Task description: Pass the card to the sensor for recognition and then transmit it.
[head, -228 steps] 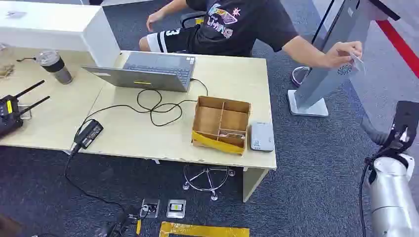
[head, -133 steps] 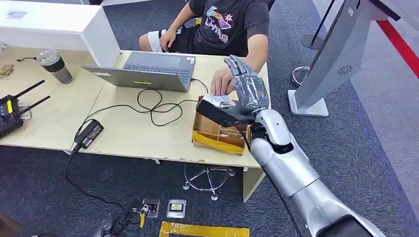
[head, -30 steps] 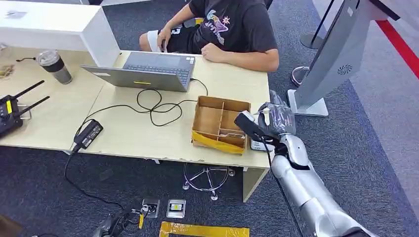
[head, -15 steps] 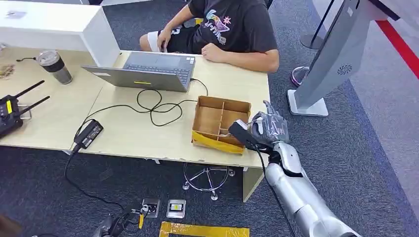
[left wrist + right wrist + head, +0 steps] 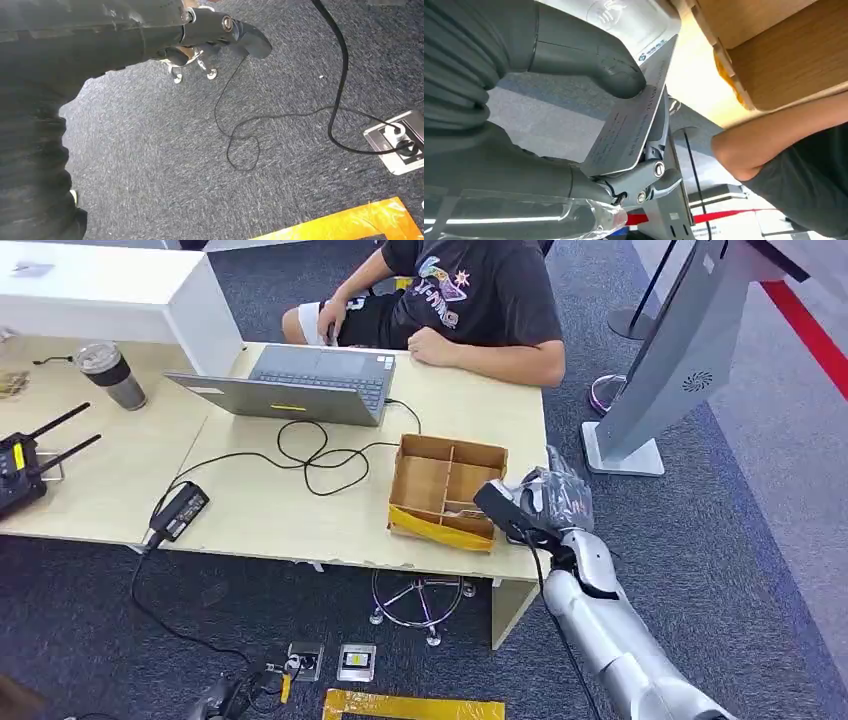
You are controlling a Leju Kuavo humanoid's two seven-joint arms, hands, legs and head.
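- Tabletop edge: right hand hangs over the white card reader beside the cardboard box. Judgement: bring the card flat and close over the reader's top and pause there.
- Right wrist view adds the grip: thumb and fingers pinch the card, tilted just off the reader.
- Left wrist view: left hand over carpet; can't tell whether it's curled or apart.

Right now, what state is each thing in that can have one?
Right hand: pinches the card.
Card: held over the reader.
Reader: lying on the desk beside the box.
Box: open-topped.
Laptop: open.
Left hand: holds nothing, above the carpet.
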